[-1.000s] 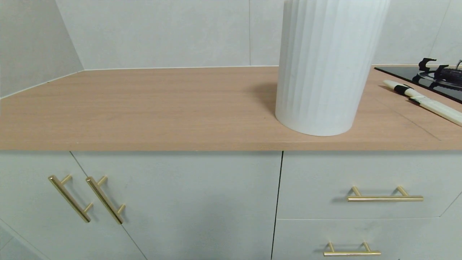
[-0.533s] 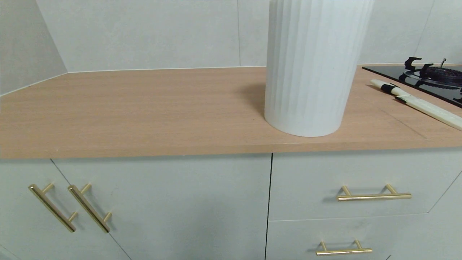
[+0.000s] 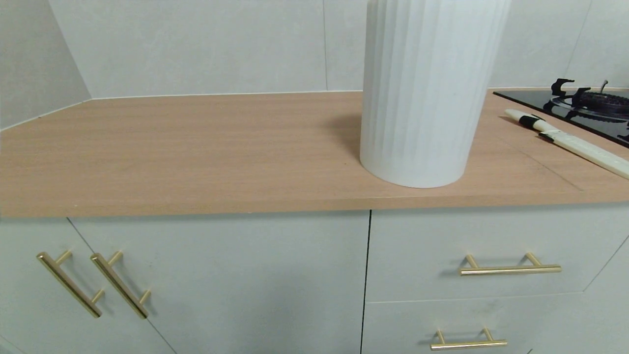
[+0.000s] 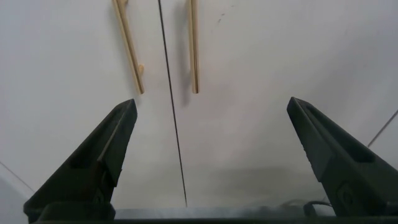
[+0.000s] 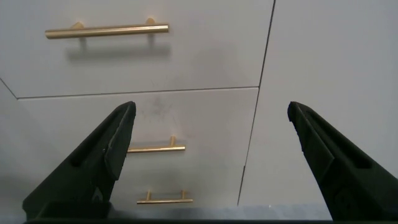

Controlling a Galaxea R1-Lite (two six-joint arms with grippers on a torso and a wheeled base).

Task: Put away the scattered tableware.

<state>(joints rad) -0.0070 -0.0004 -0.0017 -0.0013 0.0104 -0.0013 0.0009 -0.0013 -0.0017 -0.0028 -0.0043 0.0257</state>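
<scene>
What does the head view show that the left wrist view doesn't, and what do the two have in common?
Head view: the wooden countertop, a tall white ribbed container standing near its front edge, a cream utensil, likely a knife, lying to the container's right, the black stove behind that, and two drawer handles.
Left wrist view: the left gripper, open, facing the white cabinet doors.
Both: the pair of gold door handles on those doors.
</scene>
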